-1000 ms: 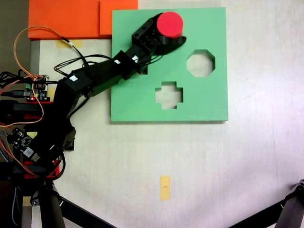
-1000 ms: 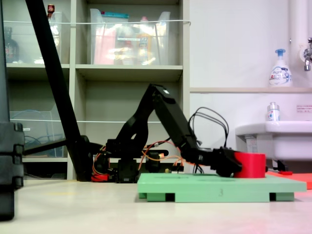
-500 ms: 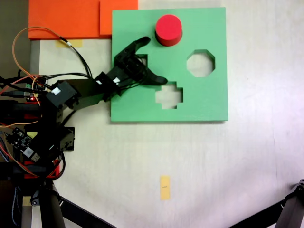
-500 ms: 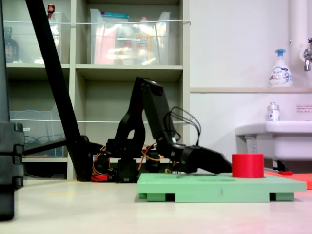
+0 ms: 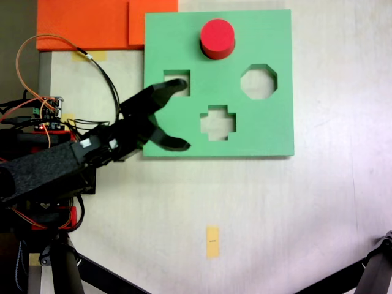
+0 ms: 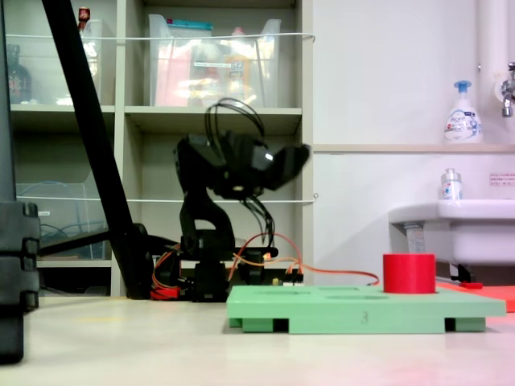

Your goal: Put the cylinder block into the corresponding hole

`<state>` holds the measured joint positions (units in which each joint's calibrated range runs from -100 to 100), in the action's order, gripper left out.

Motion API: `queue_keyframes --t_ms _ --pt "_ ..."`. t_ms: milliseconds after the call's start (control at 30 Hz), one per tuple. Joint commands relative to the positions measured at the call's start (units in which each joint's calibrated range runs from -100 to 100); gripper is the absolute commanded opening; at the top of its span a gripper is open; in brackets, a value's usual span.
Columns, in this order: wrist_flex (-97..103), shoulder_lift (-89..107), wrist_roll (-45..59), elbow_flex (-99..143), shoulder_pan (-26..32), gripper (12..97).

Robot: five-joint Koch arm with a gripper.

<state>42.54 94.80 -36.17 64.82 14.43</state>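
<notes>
Cylinder block [image 5: 217,38] is standing upright at the far edge of the green foam board [image 5: 269,131], well apart from the tool [image 5: 181,114]. Tool is raised high off the counter [image 5: 294,214] with its jaws spread wide, holding nothing, over the board's left edge in the top-down fixed view.

1. Looks like a lab or a school utility room, not someone's home.
2. Pale open shelving [image 6: 217,121] along the back wall holds clear plastic storage bins [image 6: 229,68] full of supplies.
3. A white wall-mounted sink [image 6: 451,229] has a white pump soap bottle with a blue top [image 6: 460,112] on the ledge above it.
4. Bare circuit boards with loose orange wires [image 5: 46,113] sit out on the pale tabletop [image 5: 275,214].
</notes>
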Motion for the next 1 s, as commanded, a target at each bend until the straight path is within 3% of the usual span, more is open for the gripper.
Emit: queue_keyframes --t_ms 0,100,167,367,667,967 --pt "-25.92 5.2 12.41 -6.8 -3.13 51.0" --pt "-24.0 5.2 25.35 -8.39 -6.45 50.7" --pt "-14.37 5.2 32.19 -7.59 -8.25 45.0" --pt "-14.08 5.2 36.87 -2.21 -11.43 41.7" --pt "-38.83 5.2 39.8 17.13 -11.92 41.7" --pt "-38.15 5.2 39.61 35.18 -12.16 42.9"
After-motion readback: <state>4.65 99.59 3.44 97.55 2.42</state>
